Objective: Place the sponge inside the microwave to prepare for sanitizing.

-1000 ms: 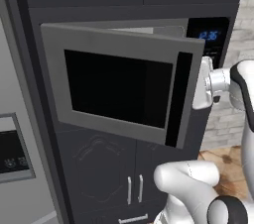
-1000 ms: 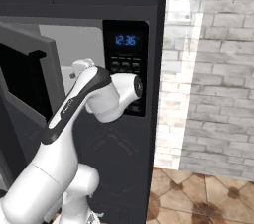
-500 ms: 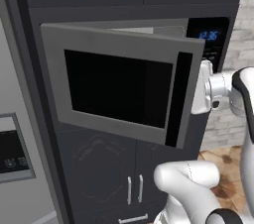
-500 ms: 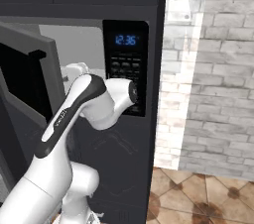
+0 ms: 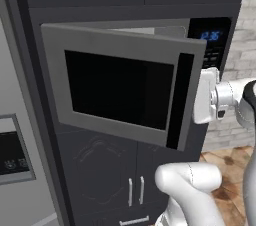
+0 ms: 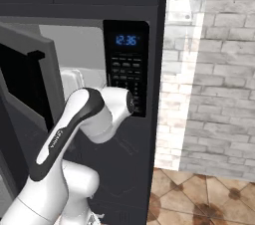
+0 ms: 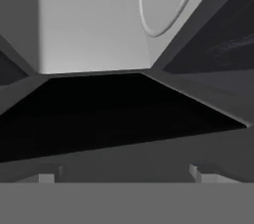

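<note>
Now — gripper wide open, at half-open microwave door's edge

Smooth grey metal-looking frame on the microwave door at frame center, with dark shiny glass. Glossy black keypad panel. Matt dark cabinets at lower center. Rough pale brick wall at right. Shiny brown floor tiles at lower right.
</note>
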You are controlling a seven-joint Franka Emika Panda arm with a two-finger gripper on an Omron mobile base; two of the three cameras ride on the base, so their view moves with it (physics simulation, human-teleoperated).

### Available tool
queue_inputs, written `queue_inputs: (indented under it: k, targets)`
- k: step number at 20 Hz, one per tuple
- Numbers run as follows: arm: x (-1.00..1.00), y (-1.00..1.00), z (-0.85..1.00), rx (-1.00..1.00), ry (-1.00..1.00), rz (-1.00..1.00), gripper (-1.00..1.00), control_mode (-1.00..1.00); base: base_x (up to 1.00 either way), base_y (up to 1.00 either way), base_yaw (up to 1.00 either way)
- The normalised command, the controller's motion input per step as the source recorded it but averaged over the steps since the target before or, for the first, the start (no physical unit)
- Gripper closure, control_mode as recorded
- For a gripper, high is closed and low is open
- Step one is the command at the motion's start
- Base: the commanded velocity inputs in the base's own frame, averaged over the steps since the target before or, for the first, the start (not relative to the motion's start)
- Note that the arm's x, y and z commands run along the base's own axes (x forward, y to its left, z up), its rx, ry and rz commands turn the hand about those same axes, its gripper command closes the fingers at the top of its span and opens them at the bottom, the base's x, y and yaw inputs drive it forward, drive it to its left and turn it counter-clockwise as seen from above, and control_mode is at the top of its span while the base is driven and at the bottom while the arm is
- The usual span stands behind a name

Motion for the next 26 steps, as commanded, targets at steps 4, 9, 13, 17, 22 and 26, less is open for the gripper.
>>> queue_inputs:
  k: [4, 9, 13, 17, 22, 26]
  targets:
    - [-0.41, 0.10, 0.00, 0.05, 0.00, 0.06, -1.00, -1.00, 0.00, 0.00, 0.00]
    - [-0.41, 0.13, 0.00, 0.03, 0.00, 0.06, -1.00, -1.00, 0.00, 0.00, 0.00]
    - [-0.40, 0.24, -0.02, 0.01, 0.00, 0.05, -1.00, -1.00, 0.00, 0.00, 0.00]
    - [-0.32, 0.40, -0.01, 0.00, 0.04, 0.05, -1.00, -1.00, 0.00, 0.00, 0.00]
    - [-0.31, 0.49, -0.03, 0.00, 0.04, 0.06, -1.00, -1.00, 0.00, 0.00, 0.00]
    - [-0.32, 0.55, -0.06, 0.00, 0.04, 0.06, -1.00, -1.00, 0.00, 0.00, 0.00]
